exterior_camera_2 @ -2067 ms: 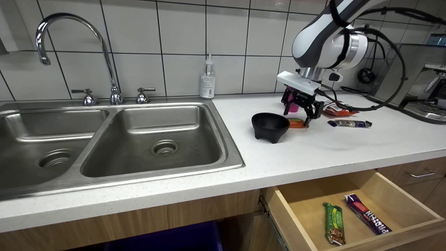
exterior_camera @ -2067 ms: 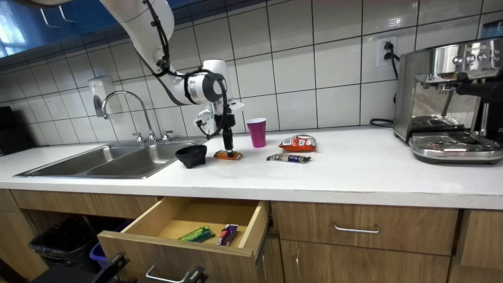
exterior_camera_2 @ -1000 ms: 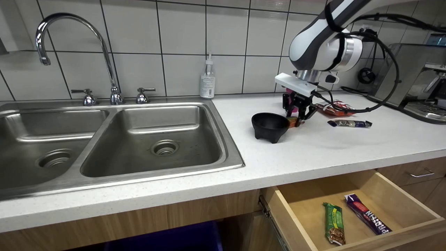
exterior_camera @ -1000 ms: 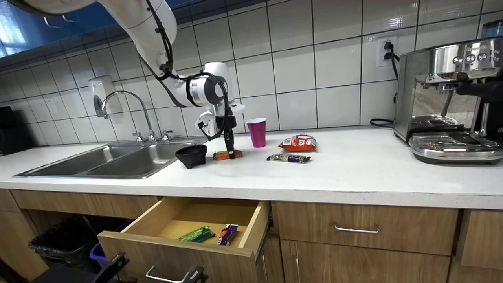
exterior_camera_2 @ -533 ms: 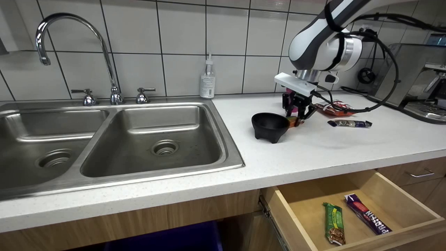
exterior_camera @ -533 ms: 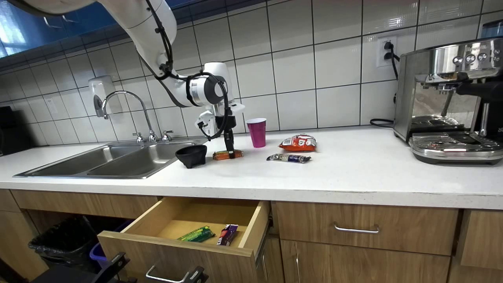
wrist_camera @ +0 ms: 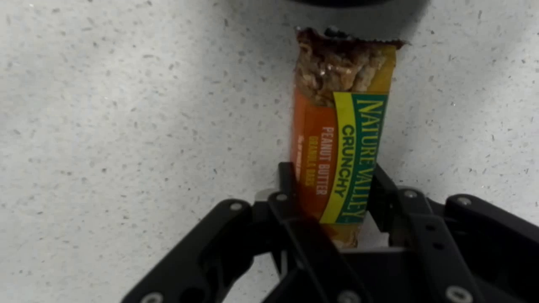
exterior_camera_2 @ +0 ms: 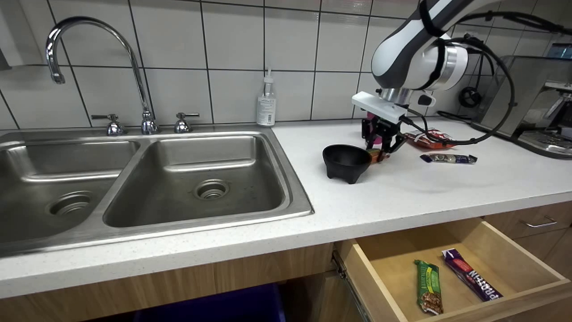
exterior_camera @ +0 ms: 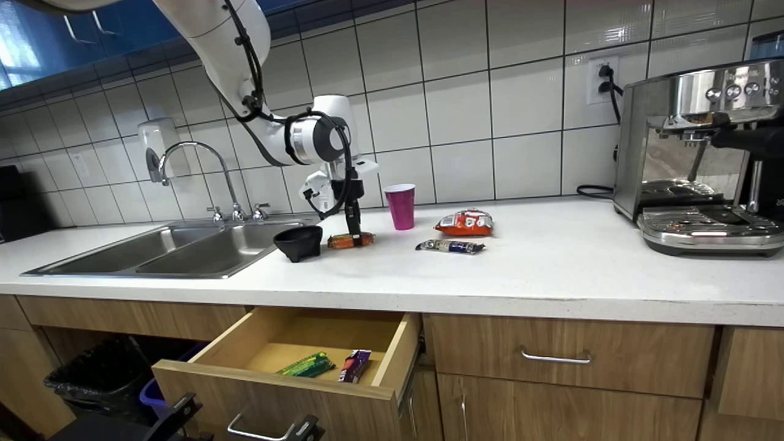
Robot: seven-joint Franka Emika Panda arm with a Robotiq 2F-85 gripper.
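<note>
An orange granola bar wrapper (wrist_camera: 316,143) with a green and yellow band lies lengthwise between the fingers of my gripper (wrist_camera: 332,176) in the wrist view. Both fingers press against its long sides, shut on it near its lower end. In an exterior view the bar (exterior_camera: 338,242) is low at the countertop, under the gripper (exterior_camera: 357,240); whether it touches the surface I cannot tell. Right beside it stands a black footed bowl (exterior_camera_2: 346,163), which partly hides the bar in that exterior view. The bowl's dark edge (wrist_camera: 337,1) shows at the top of the wrist view.
A pink cup (exterior_camera: 402,207), a red snack bag (exterior_camera: 465,223) and a blue-silver bar (exterior_camera: 450,247) stand or lie nearby. The sink (exterior_camera_2: 214,188) is to the left of the bowl in the exterior views. Below, a pulled-out drawer (exterior_camera: 395,352) holds a green bar (exterior_camera_2: 429,286) and a purple bar (exterior_camera_2: 471,275).
The fingers, wider apart two seconds ago, have come together on the orange bar. Over the last half second gripper and bar shifted slightly toward the bowl.
</note>
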